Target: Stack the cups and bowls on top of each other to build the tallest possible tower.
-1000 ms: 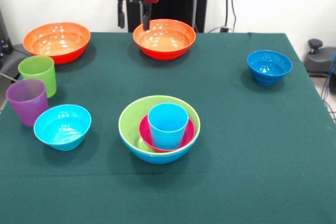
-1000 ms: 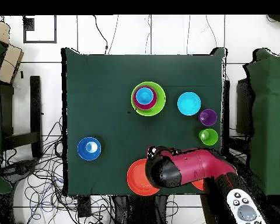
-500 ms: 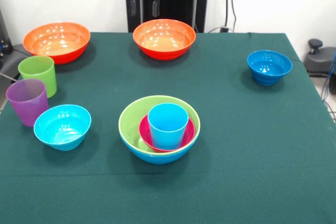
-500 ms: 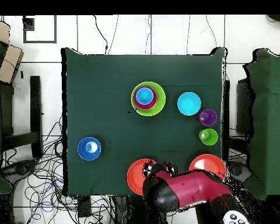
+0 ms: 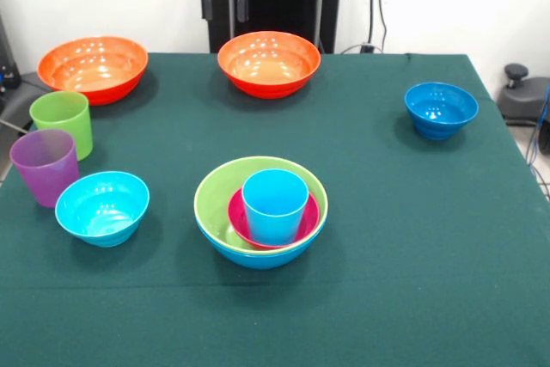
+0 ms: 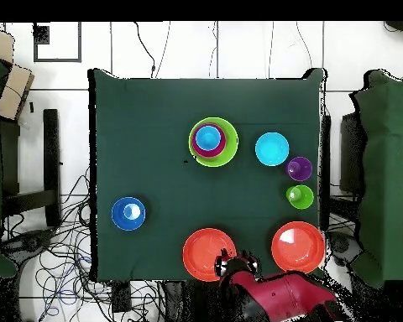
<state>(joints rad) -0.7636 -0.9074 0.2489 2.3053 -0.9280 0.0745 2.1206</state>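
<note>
The tower [image 5: 261, 212] stands mid-table: a large blue bowl at the base, a lime green bowl in it, then a small magenta bowl, with the light blue cup [image 5: 275, 205] on top; from overhead the tower [image 6: 213, 141] shows as nested rings. Loose on the cloth are two orange bowls [image 5: 268, 62] [image 5: 93, 64], a dark blue bowl [image 5: 441, 109], a cyan bowl [image 5: 102, 206], a purple cup [image 5: 45, 166] and a lime green cup [image 5: 63, 122]. My gripper [image 5: 223, 4] hangs open and empty above the table's far part, between the two orange bowls [image 6: 210, 254].
The dark green table cloth [image 5: 387, 238] covers the whole table. A black swivel-chair part [image 5: 518, 83] sits off the right edge. In the overhead view, cables [image 6: 66, 251] lie on the floor and dark chairs [image 6: 24, 176] flank the table.
The gripper has drawn back from above the middle orange bowl's rim toward the table's far edge and come down slightly. No bowl or cup has moved.
</note>
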